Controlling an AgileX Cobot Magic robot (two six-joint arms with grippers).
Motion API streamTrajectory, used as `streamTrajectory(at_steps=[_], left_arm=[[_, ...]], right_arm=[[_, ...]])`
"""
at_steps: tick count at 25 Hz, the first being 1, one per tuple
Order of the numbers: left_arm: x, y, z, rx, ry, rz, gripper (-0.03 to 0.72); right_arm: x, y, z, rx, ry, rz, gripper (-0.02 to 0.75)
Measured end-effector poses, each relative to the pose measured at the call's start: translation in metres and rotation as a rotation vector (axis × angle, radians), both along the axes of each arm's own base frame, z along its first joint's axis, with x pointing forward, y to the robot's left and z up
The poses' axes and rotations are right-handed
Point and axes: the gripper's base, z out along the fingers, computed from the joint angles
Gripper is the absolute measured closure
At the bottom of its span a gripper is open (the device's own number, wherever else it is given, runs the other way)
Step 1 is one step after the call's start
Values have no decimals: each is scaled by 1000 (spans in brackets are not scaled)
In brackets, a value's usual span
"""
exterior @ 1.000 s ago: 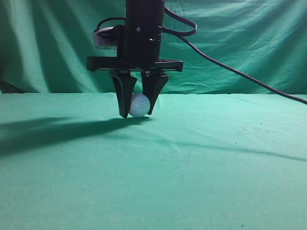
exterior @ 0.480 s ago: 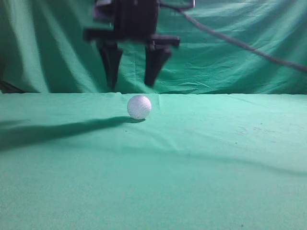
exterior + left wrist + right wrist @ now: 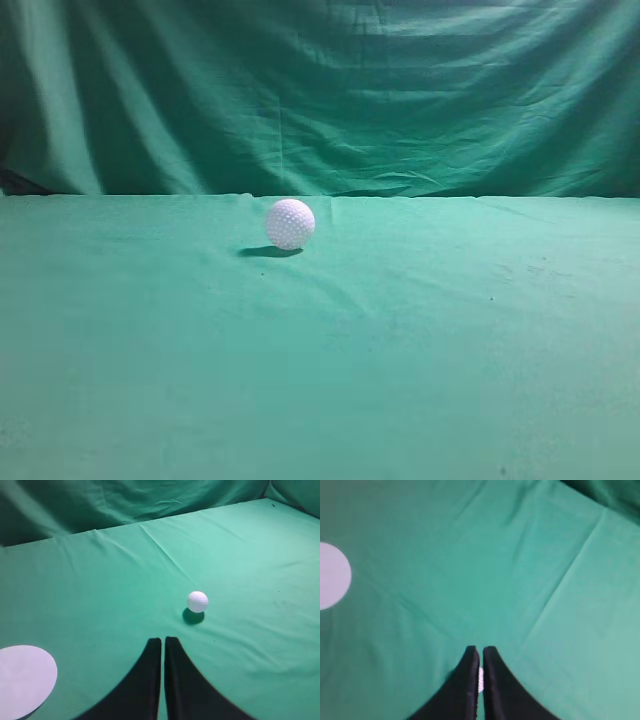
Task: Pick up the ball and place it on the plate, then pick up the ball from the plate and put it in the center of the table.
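Observation:
The white dimpled ball (image 3: 290, 223) rests alone on the green table (image 3: 420, 350), a little left of the middle, with no gripper near it in the exterior view. In the left wrist view the ball (image 3: 197, 601) lies on the cloth ahead and right of my left gripper (image 3: 163, 639), which is shut and empty. The white plate (image 3: 20, 680) is at that view's lower left. My right gripper (image 3: 480, 649) is shut high above the table. A sliver of the ball (image 3: 480, 680) shows far below through the slit between its fingers. The plate (image 3: 330, 582) sits at that view's left edge.
The draped green backdrop curtain (image 3: 320, 90) hangs behind the table's far edge. The cloth has shallow wrinkles and a few dark specks (image 3: 491, 297).
The gripper that held the ball on the table opened, rose and left the exterior view. The ball has stayed in the same spot.

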Motion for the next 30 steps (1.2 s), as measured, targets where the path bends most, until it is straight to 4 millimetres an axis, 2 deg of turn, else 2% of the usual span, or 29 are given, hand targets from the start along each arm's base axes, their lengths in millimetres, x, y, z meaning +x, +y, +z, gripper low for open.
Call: streamTrajectory(at_steps=[4, 7, 14, 18, 22, 30], left_arm=[[0, 0, 0, -9, 0, 0, 688], [0, -1, 1, -28, 5, -2, 688], [0, -1, 1, -6, -5, -9, 688], [0, -1, 0, 2, -7, -10, 688], [0, -1, -4, 14, 1, -10, 688], [1, 0, -28, 53, 65, -10, 688]], right_arm=[[-35, -31, 31, 21, -37, -12, 738], [-62, -57, 35, -7, -35, -26, 738], [-139, -123, 19, 16, -51, -58, 738], [-181, -156, -5, 98, -130, -56, 738], [-213, -182, -34, 178, -217, -45, 738], [-249, -211, -96, 264, -317, -23, 738]])
